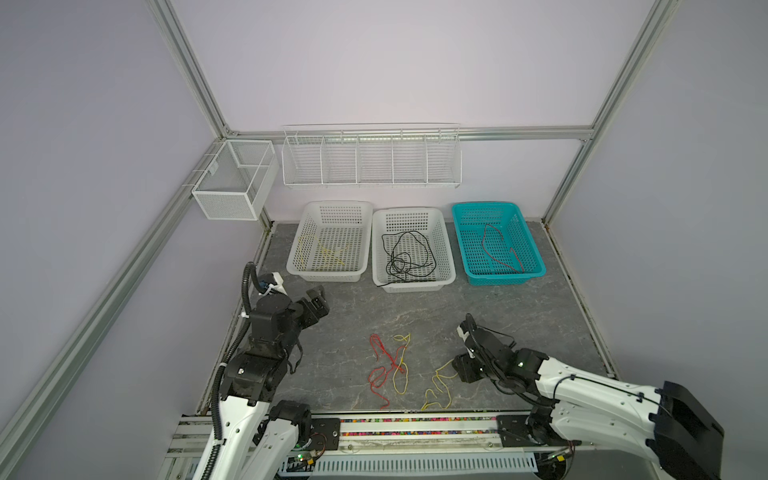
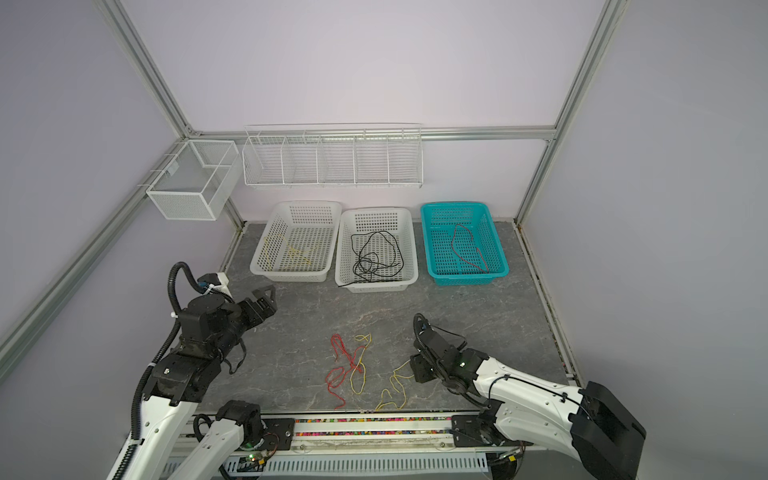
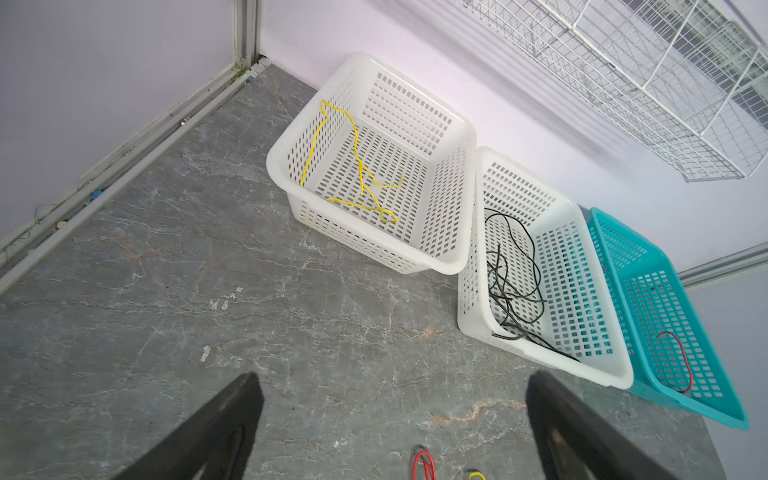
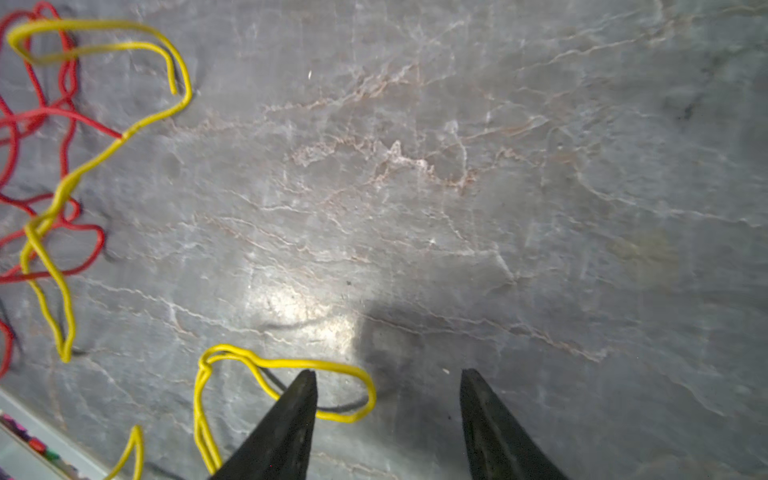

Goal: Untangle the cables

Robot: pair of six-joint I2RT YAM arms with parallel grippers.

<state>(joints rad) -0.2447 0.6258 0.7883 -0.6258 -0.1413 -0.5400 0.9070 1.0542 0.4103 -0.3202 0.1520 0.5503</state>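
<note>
A red cable [image 1: 376,374] and a yellow cable [image 1: 400,372] lie tangled on the grey table near its front, seen in both top views. Another yellow loop [image 1: 436,388] lies just to their right. My right gripper [image 4: 387,374] stands open low over that yellow loop [image 4: 357,374], one finger [image 4: 291,415] set inside the loop's end. It also shows in a top view as the right gripper [image 2: 415,372]. My left gripper [image 3: 392,376] is open and empty, raised at the left; in a top view the left gripper [image 1: 319,296] points toward the baskets.
Three baskets line the back. The left white basket [image 1: 293,266] holds a yellow cable [image 3: 361,174], the middle white basket [image 1: 449,270] holds black cables [image 1: 405,257], and the teal basket [image 1: 536,266] holds a red cable [image 1: 498,253]. A wire rack [image 1: 372,158] and a mesh box [image 1: 232,183] hang on the walls.
</note>
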